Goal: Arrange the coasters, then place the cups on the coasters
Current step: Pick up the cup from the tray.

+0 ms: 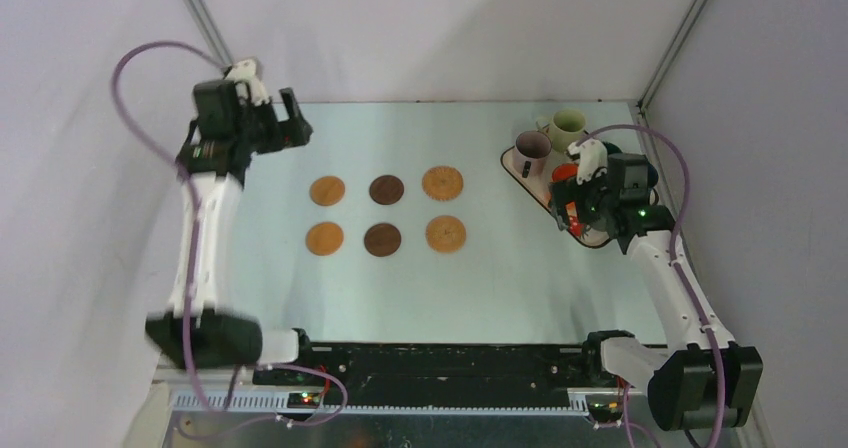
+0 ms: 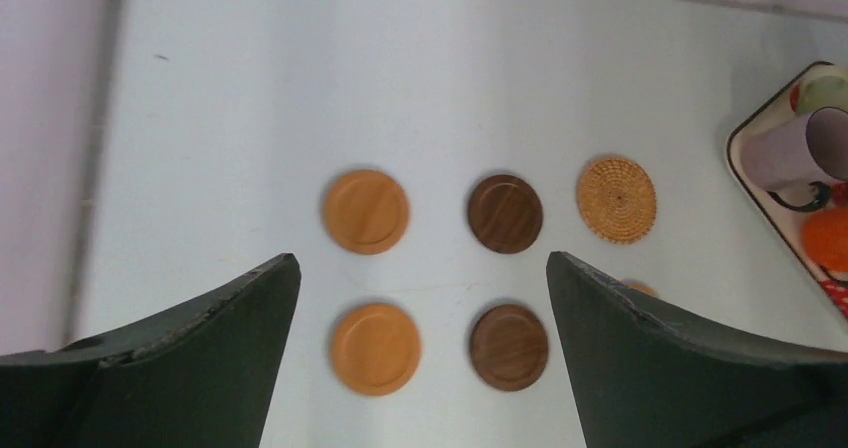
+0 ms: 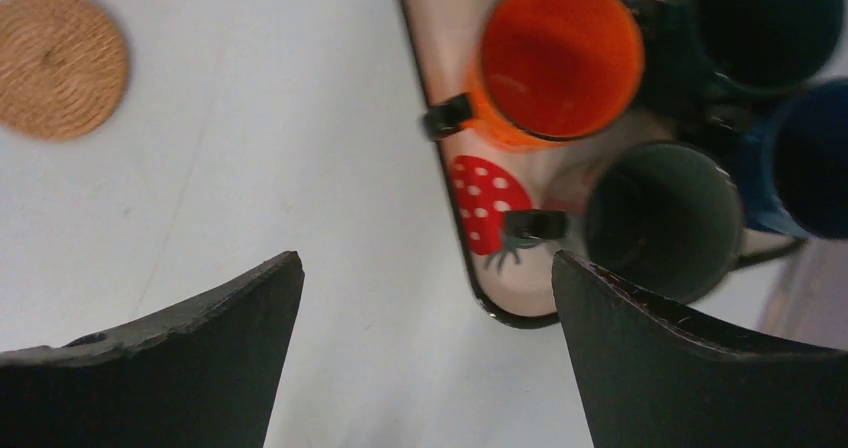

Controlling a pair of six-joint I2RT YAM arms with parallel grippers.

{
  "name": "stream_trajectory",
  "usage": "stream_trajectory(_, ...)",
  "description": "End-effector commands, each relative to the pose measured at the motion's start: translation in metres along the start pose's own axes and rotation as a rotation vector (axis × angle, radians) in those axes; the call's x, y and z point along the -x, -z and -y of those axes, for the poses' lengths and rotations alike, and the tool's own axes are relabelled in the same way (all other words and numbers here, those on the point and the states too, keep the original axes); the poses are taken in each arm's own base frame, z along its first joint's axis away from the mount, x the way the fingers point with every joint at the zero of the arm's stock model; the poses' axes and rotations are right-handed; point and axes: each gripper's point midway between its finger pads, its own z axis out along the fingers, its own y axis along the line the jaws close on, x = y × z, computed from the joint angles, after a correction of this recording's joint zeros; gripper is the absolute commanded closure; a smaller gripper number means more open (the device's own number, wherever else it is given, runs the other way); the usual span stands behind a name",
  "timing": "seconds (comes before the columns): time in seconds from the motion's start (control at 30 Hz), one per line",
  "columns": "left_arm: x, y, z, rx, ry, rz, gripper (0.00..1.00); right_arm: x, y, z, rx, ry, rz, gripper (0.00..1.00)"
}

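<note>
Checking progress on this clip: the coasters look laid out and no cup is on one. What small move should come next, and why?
Probably lower the open right gripper onto the orange cup to grasp it. The six coasters lie in two tidy rows of three, all bare, and that gripper hangs empty just over the tray, with the orange cup right ahead of it.

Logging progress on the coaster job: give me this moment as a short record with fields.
coasters: two rows of three on the table, each row a smooth tan wooden disc, a dark brown wooden disc, a woven tan disc; all bare
cups: all six on the white strawberry-print tray: orange mug, two dark green mugs, navy mug, mauve mug, pale green mug
left gripper: open, empty, raised far left
right gripper: open, empty, over the tray's edge
</note>
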Motion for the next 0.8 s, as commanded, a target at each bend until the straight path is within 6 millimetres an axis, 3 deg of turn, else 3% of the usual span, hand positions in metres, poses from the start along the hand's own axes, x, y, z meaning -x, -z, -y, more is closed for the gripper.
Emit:
stream_trajectory(0.0, -0.001, 0.058, -0.029, 0.184, -0.160, 0.223, 0.00, 0.019, 0.012, 0.043, -0.211, -0.103, 0.086, 0.00)
stream_trajectory(0.03, -0.028, 0.051, -0.037, 0.196, -0.177, 0.176, 0.00, 0.020, 0.013, 0.047, -0.227, -0.112, 0.093, 0.00)
stream_trajectory(0.07, -0.028, 0.067, -0.036, 0.201, -0.223, 0.221, 0.00, 0.020, 0.012, 0.047, -0.230, -0.127, 0.094, 0.00)
stream_trajectory(0.1, -0.047, 0.064, -0.041, 0.209, -0.232, 0.189, 0.00, 0.020, 0.010, 0.048, -0.229, -0.134, 0.094, 0.00)
stream_trajectory(0.33, -0.088, 0.110, -0.065, 0.356, -0.295, 0.217, 0.00, 0.037, -0.005, 0.048, -0.281, -0.174, 0.098, 0.00)
stream_trajectory(0.43, -0.113, 0.117, -0.066, 0.347, -0.316, 0.254, 0.00, 0.056, -0.021, 0.045, -0.307, -0.159, 0.065, 0.00)
stream_trajectory(0.47, -0.125, 0.109, -0.069, 0.344, -0.310, 0.243, 0.00, 0.061, -0.029, 0.047, -0.350, -0.150, 0.042, 0.00)
stream_trajectory(0.57, -0.136, 0.109, -0.065, 0.316, -0.303, 0.290, 0.00, 0.065, -0.047, 0.051, -0.466, -0.126, -0.001, 0.00)
stream_trajectory(0.67, -0.132, 0.119, -0.067, 0.339, -0.294, 0.332, 0.00, 0.049, -0.065, 0.065, -0.608, -0.127, -0.064, 0.00)
stream_trajectory(0.77, -0.135, 0.121, -0.064, 0.322, -0.300, 0.350, 0.00, 0.040, -0.069, 0.075, -0.664, -0.151, -0.087, 0.00)
